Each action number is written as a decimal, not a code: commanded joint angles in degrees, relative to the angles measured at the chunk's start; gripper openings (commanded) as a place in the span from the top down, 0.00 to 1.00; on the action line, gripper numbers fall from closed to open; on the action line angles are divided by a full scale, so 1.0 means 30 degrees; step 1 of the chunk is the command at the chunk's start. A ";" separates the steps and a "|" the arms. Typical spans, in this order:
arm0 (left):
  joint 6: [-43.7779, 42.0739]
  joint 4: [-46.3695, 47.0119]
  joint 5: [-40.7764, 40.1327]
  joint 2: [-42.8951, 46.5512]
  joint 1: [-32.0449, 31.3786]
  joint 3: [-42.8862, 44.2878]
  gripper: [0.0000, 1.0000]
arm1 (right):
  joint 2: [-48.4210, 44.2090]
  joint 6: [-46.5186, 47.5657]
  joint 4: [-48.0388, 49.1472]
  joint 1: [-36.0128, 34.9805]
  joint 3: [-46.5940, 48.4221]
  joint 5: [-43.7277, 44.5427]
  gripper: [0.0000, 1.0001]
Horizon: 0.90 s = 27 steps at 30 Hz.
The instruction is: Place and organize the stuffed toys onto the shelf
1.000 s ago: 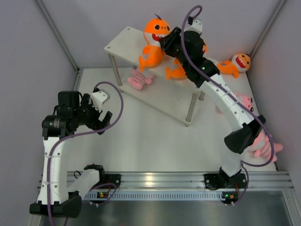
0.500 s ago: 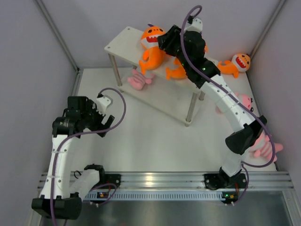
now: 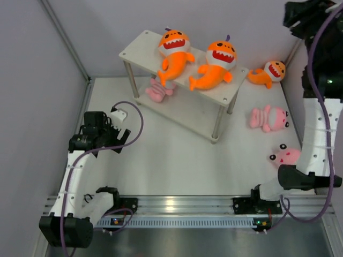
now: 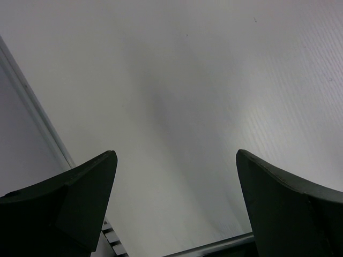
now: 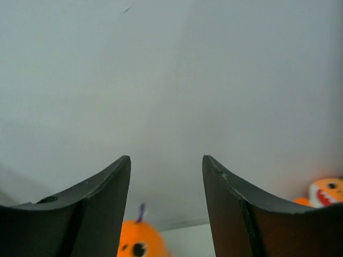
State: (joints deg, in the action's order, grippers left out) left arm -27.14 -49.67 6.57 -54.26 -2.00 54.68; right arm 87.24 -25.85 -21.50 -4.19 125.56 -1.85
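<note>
**Left.** The left gripper (image 3: 119, 138) hangs low over the table (image 3: 177, 160), well apart from every toy. In its wrist view the fingers (image 4: 69, 203) stand wide apart, with only bare surface between them.

**Centre.** The shelf (image 3: 140, 49) stands toward the back. On its top board lie the first orange shark (image 3: 172, 51) and, just beside it to the right, the second orange shark (image 3: 217, 63). A pink toy (image 3: 156, 91) lies beneath that board near the left legs. Whether it rests on a lower tier or on the table cannot be told.

**Right.** The third orange shark (image 3: 268, 73) lies on the table just off the shelf's right end. A second pink toy (image 3: 269, 118) lies nearer the arm bases, and a third pink toy (image 3: 286, 156) nearer again, close to the right arm (image 3: 316, 123). The right gripper (image 5: 166, 203) is high in the back corner, facing the wall (image 5: 171, 80). Its fingers are apart and hold nothing.

**Handling (judged).** The toys look light, soft and compressible. Their fabric is likely to give grip rather than slip, and they should tolerate a firm squeeze. The thick middle of the body probably offers the surest hold. A fin or tail would likely let the toy dangle and swing. Because the stuffing yields, the fingers would need to close well in.
</note>
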 commanded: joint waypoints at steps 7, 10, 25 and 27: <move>0.0607 0.0883 -0.0810 -0.0340 -0.0036 0.0787 0.01 | 0.3960 0.1174 -0.2242 0.6783 -0.1451 -0.0381 0.40; 0.0461 0.0036 -0.1134 -0.1128 -0.0036 0.1840 0.01 | 0.6626 0.1174 -0.1714 0.7312 -0.1132 -0.0147 0.38; -0.2204 -0.5473 0.2528 -0.5229 -0.0036 0.7174 0.01 | 1.9930 -0.2573 0.4612 0.8339 0.4819 -0.1408 0.32; -0.2351 -0.5475 0.2323 -0.5700 -0.0007 0.7670 0.01 | 2.0748 -0.3362 0.5664 0.8309 0.4788 -0.0736 0.32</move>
State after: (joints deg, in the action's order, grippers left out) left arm -31.83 -63.33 11.55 -69.58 -2.00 74.52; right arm 148.62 -30.81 -14.92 20.38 135.94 -4.60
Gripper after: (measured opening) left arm 0.989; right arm 0.676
